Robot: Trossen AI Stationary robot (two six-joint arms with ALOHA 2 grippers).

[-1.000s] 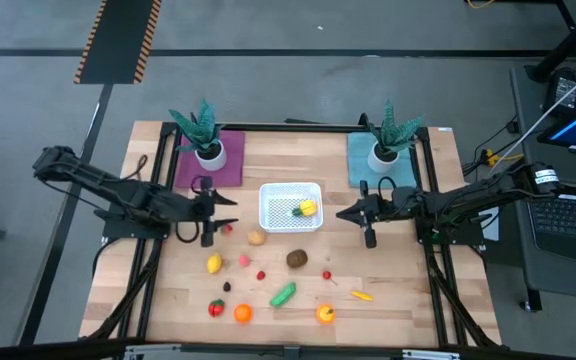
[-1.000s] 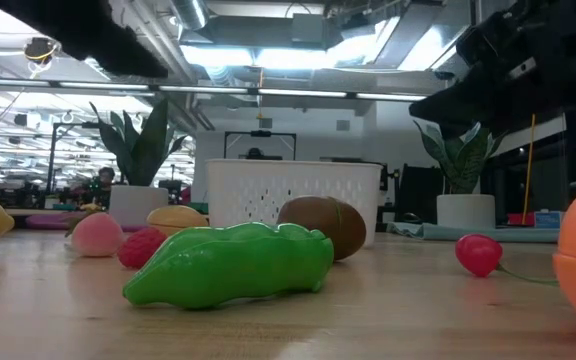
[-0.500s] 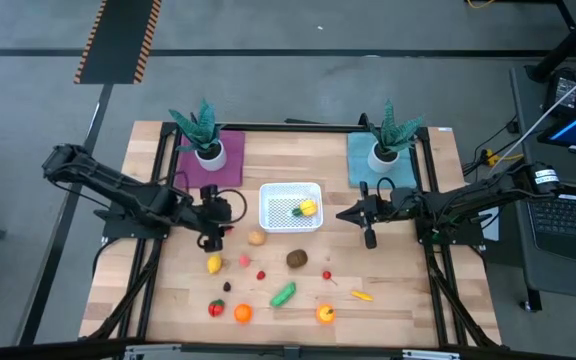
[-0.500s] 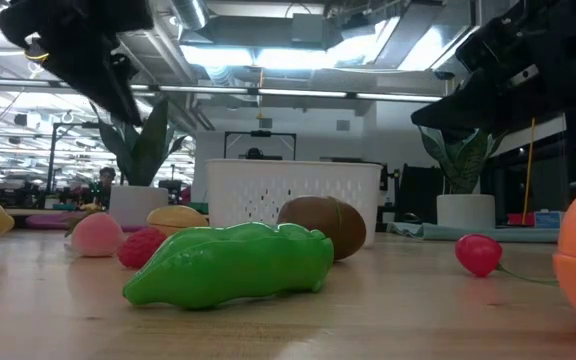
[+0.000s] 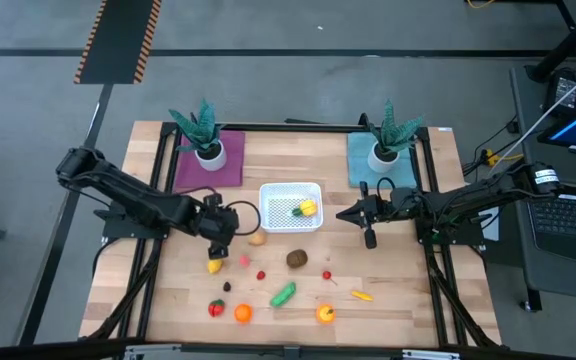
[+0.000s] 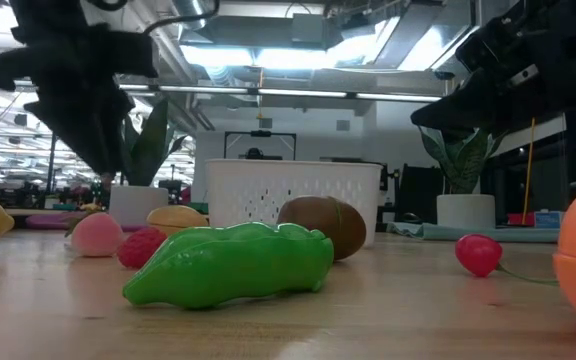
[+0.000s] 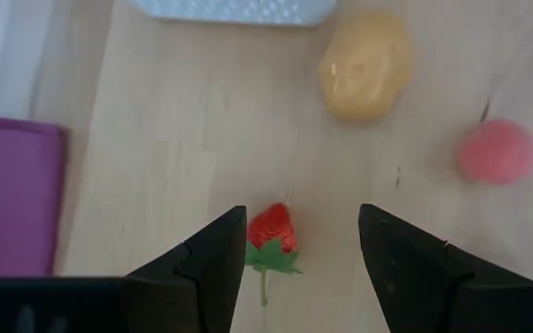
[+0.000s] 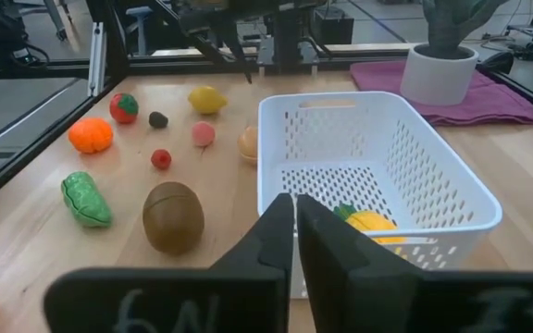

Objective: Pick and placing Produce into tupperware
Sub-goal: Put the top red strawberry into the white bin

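The worktop (image 5: 168, 300) fills the frame's middle. The white basket (image 5: 290, 206) sits at centre, holding a yellow pepper (image 5: 308, 209). Left hand (image 7: 299, 264), fingers wide, hovers over a strawberry (image 7: 272, 228). Right hand (image 8: 294, 227), pinched closed and empty, waits right of the basket.

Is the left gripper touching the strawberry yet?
Apart. In the left wrist view the left gripper stands open, bare wood showing between the right finger and the strawberry.

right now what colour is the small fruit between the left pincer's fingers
Red with a green leafy top, a strawberry; clearest in the left wrist view.
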